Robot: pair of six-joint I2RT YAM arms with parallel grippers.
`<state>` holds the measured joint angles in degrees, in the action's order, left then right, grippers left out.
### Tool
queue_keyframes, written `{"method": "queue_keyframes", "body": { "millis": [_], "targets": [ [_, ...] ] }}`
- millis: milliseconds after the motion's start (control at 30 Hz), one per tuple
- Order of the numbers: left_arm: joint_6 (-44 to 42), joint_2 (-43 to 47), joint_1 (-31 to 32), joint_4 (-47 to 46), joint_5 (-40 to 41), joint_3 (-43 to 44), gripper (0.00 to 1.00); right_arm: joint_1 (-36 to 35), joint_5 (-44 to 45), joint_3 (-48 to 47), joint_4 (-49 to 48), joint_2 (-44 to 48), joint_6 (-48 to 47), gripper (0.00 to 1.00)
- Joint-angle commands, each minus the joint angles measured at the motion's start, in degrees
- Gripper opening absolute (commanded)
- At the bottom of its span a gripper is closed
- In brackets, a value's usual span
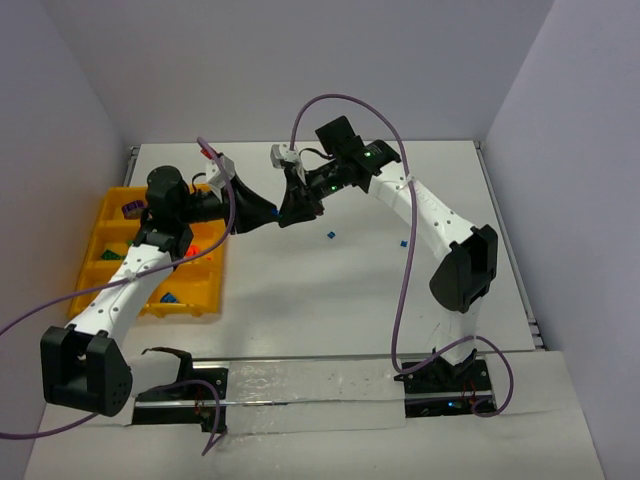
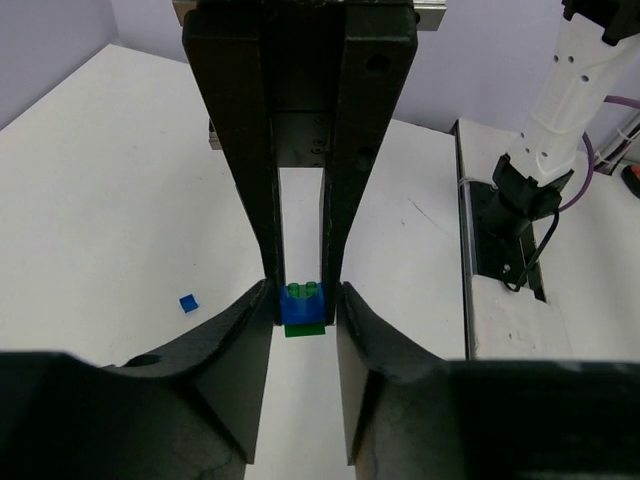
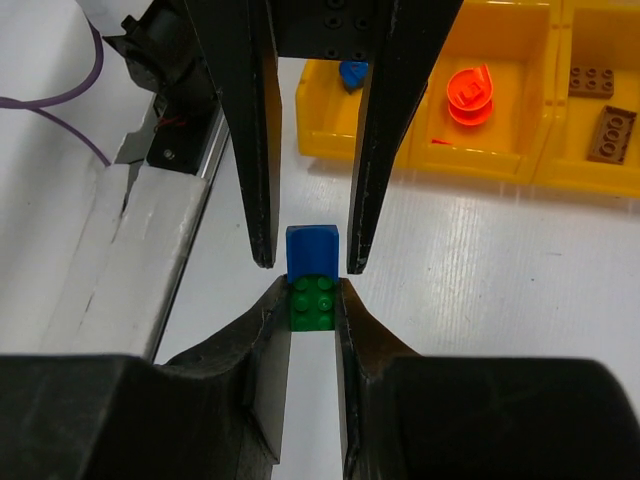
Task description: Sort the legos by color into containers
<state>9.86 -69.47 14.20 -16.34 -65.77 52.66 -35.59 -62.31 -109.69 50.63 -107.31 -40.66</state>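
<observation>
A small blue brick (image 3: pixel 312 250) is stuck to a green brick (image 3: pixel 312 303); the pair hangs above the table between both grippers. My right gripper (image 3: pixel 312 292) is shut on the green brick. My left gripper (image 2: pixel 304 300) straddles the blue brick (image 2: pixel 300 308), and thin gaps show between its fingers (image 3: pixel 250 150) and the brick. In the top view the left gripper (image 1: pixel 262 216) and right gripper (image 1: pixel 290 214) meet tip to tip at table centre. The yellow-orange tray (image 1: pixel 105 205) lies at the left with sorted legos in it.
Loose blue bits (image 1: pixel 329 235) (image 1: pixel 404 242) lie on the white table; one shows in the left wrist view (image 2: pixel 187 302). The tray bins (image 3: pixel 480 165) hold an orange piece (image 3: pixel 468 92), a blue piece (image 3: pixel 352 72) and brown plates (image 3: pixel 612 132).
</observation>
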Motion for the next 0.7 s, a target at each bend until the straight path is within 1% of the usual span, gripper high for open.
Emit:
{"method": "queue_keyframes", "body": {
  "millis": [0,167,233,267,333,367,667],
  "targets": [
    [-0.7,-0.3,0.3,0.4,0.5,2.7,0.35,-0.7,0.1,-2.4,-2.0,0.3,0.9,0.0],
    [-0.5,-0.8,0.3,1.4,0.5,3.1,0.26,-0.9,0.4,-2.6,-2.3,0.3,1.2,0.0],
    [0.3,-1.0,0.3,1.4,0.5,3.2,0.17,-1.0,0.9,-2.5,-2.5,0.3,1.4,0.0],
    [0.7,-1.2,0.3,0.9,0.6,3.2,0.1,-1.1,1.4,-2.4,-2.7,0.3,1.7,0.0],
    [2.3,-1.3,0.3,-0.7,1.4,3.3,0.02,-1.2,2.0,-2.3,-3.2,0.2,2.4,0.0],
    [3.6,-1.5,0.3,-1.5,2.0,3.5,0.0,-1.3,2.3,-2.2,-3.2,0.1,2.5,0.0],
    [10.5,-3.5,0.3,-7.2,4.1,6.6,0.0,-1.7,4.0,-1.7,-3.0,-0.2,2.6,0.0]
  ]
}}
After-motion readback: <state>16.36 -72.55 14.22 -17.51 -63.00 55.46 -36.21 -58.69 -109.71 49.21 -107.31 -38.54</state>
